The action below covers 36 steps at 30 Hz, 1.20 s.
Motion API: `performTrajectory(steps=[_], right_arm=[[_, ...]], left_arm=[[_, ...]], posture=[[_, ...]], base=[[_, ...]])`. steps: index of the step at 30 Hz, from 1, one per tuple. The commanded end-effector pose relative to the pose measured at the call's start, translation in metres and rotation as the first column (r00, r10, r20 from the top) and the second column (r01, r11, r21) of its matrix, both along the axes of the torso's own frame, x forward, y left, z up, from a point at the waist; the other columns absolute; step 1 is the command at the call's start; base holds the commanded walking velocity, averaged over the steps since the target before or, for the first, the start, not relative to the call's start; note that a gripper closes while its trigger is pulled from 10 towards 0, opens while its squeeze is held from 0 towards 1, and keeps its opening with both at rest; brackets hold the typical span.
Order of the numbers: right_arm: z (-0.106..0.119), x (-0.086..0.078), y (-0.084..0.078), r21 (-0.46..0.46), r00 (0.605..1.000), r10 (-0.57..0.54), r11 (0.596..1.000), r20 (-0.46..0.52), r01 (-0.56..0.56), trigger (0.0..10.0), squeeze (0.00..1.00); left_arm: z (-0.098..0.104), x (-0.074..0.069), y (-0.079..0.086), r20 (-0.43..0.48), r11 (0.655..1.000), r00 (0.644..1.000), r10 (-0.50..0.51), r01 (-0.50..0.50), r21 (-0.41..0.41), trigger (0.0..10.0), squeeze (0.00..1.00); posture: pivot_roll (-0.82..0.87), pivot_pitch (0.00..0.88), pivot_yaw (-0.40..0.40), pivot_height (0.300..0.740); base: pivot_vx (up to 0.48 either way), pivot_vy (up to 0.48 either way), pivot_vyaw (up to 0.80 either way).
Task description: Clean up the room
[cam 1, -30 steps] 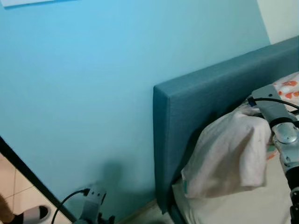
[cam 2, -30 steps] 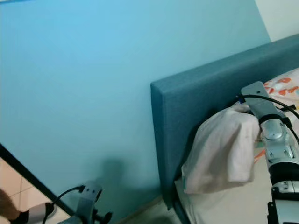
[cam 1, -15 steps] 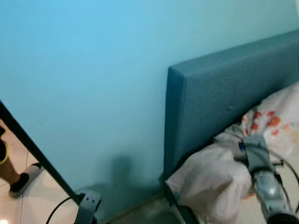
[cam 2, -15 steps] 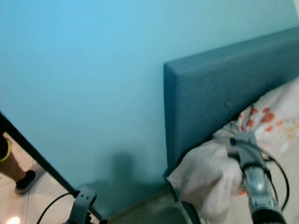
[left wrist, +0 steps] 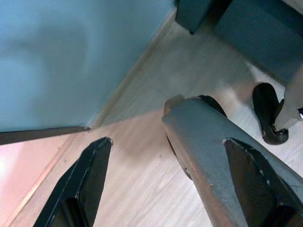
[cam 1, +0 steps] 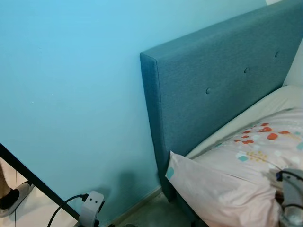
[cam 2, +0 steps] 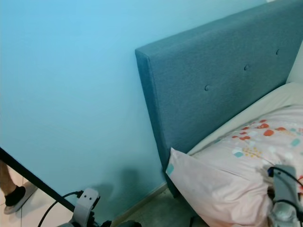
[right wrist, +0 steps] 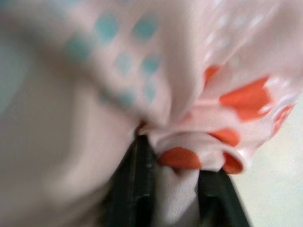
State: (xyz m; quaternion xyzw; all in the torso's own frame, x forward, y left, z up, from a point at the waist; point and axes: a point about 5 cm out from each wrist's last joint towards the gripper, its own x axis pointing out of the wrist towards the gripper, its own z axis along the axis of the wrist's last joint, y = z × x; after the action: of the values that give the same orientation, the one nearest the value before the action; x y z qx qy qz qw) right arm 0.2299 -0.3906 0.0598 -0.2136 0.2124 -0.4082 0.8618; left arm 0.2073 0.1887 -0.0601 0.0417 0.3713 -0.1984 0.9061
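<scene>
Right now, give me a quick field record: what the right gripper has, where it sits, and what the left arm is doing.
right gripper: shut on a fold of the blanket
blanket: pink, orange and teal print, lying on the bed at the foot of the blue headboard
left gripper: open, over wooden floor near the blue wall
person: a foot at the left edge
</scene>
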Motion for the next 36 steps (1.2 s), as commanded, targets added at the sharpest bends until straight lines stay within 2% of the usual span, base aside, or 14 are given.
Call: performTrajectory(steps=[1, 7, 14, 21, 22, 23, 24, 25, 26, 30, 33, 34, 35, 36], right_arm=[[0.005, 0.005, 0.001, -0.011, 1.000, -0.011, 1.000, 0.029, 0.011, 10.0, 1.00], [0.014, 0.007, -0.002, -0.045, 0.999, -0.035, 0.998, 0.036, 0.037, 10.0, 1.00], [0.017, 0.005, -0.008, -0.010, 0.997, -0.075, 0.997, 0.020, 0.076, 10.0, 1.00], [0.049, 0.018, -0.009, -0.014, 0.995, -0.070, 0.997, 0.074, 0.071, 10.0, 1.00], [0.065, 0.022, -0.009, -0.016, 0.991, -0.074, 0.997, 0.110, 0.077, 10.0, 0.91], [0.065, 0.022, -0.009, -0.016, 0.991, -0.074, 0.997, 0.110, 0.077, 10.0, 0.91], [0.074, 0.024, -0.009, -0.020, 0.989, -0.074, 0.997, 0.128, 0.077, 10.0, 0.51], [0.080, 0.025, -0.009, -0.023, 0.987, -0.073, 0.997, 0.140, 0.077, 10.0, 0.51], [0.089, 0.029, -0.008, -0.019, 0.984, -0.064, 0.997, 0.164, 0.068, 10.0, 0.00], [0.109, 0.043, 0.000, -0.001, 0.974, 0.001, 1.000, 0.228, 0.000, 10.0, 0.00], [0.113, 0.047, 0.004, 0.005, 0.970, 0.027, 1.000, 0.243, -0.029, 10.0, 0.00], [0.116, 0.051, 0.008, 0.011, 0.966, 0.048, 0.999, 0.253, -0.053, 10.0, 0.00], [0.118, 0.056, 0.013, 0.006, 0.958, 0.081, 0.996, 0.274, -0.086, 10.0, 0.00], [0.118, 0.056, 0.013, 0.006, 0.958, 0.081, 0.996, 0.274, -0.086, 10.0, 0.00]], left_arm=[[-0.002, -0.003, 0.002, -0.018, 1.000, 1.000, 0.024, -0.024, -0.011, 10.0, 0.00], [0.001, 0.002, -0.004, -0.009, 0.996, 0.999, 0.051, -0.051, -0.076, 10.0, 0.00], [0.007, 0.011, -0.006, -0.011, 0.987, 1.000, 0.029, -0.031, -0.159, 10.0, 0.00], [0.009, 0.004, 0.000, -0.113, 0.956, 0.974, -0.195, 0.164, -0.242, 10.0, 0.00], [0.009, -0.005, 0.001, -0.159, 0.918, 0.931, -0.330, 0.277, -0.283, 10.0, 0.00], [0.009, -0.005, 0.001, -0.159, 0.918, 0.931, -0.330, 0.277, -0.283, 10.0, 0.00], [0.010, -0.008, 0.003, -0.173, 0.897, 0.906, -0.385, 0.323, -0.302, 10.0, 0.00], [0.011, -0.010, 0.004, -0.182, 0.882, 0.889, -0.420, 0.351, -0.315, 10.0, 0.00], [0.013, -0.010, 0.003, -0.184, 0.857, 0.867, -0.462, 0.384, -0.343, 10.0, 0.00], [0.023, -0.005, 0.000, -0.151, 0.777, 0.814, -0.561, 0.455, -0.434, 10.0, 0.00], [0.027, -0.002, -0.001, -0.133, 0.755, 0.801, -0.584, 0.475, -0.452, 10.0, 0.00], [0.032, 0.001, -0.003, -0.107, 0.719, 0.780, -0.617, 0.503, -0.480, 10.0, 0.00], [0.042, 0.005, -0.006, -0.059, 0.656, 0.745, -0.664, 0.544, -0.523, 10.0, 0.00], [0.042, 0.005, -0.006, -0.059, 0.656, 0.745, -0.664, 0.544, -0.523, 10.0, 0.00]], posture=[[0.05, 0.093, 0.089, 0.638], [0.04, 0.084, 0.080, 0.638], [0.03, 0.064, 0.074, 0.638], [0.00, 0.039, 0.073, 0.638], [-0.01, 0.026, 0.074, 0.638], [-0.01, 0.026, 0.074, 0.638], [-0.01, 0.023, 0.073, 0.638], [-0.01, 0.023, 0.073, 0.638], [-0.01, 0.010, 0.070, 0.638], [-0.01, 0.000, 0.065, 0.638], [-0.01, 0.000, 0.064, 0.638], [-0.01, 0.000, 0.060, 0.638], [-0.01, 0.000, 0.059, 0.638], [-0.01, 0.000, 0.059, 0.638]], base=[[0.000, 0.000, 0.00], [0.000, 0.000, 0.00], [0.000, 0.000, 0.00], [0.000, 0.000, 0.00], [0.000, 0.000, 0.00], [0.000, 0.000, 0.00], [0.000, 0.000, 0.00], [0.000, 0.000, 0.00], [0.000, 0.000, 0.00], [0.000, 0.000, 0.00], [0.000, 0.000, 0.00], [0.000, 0.000, 0.00], [0.000, 0.000, 0.00], [0.000, 0.000, 0.00]])
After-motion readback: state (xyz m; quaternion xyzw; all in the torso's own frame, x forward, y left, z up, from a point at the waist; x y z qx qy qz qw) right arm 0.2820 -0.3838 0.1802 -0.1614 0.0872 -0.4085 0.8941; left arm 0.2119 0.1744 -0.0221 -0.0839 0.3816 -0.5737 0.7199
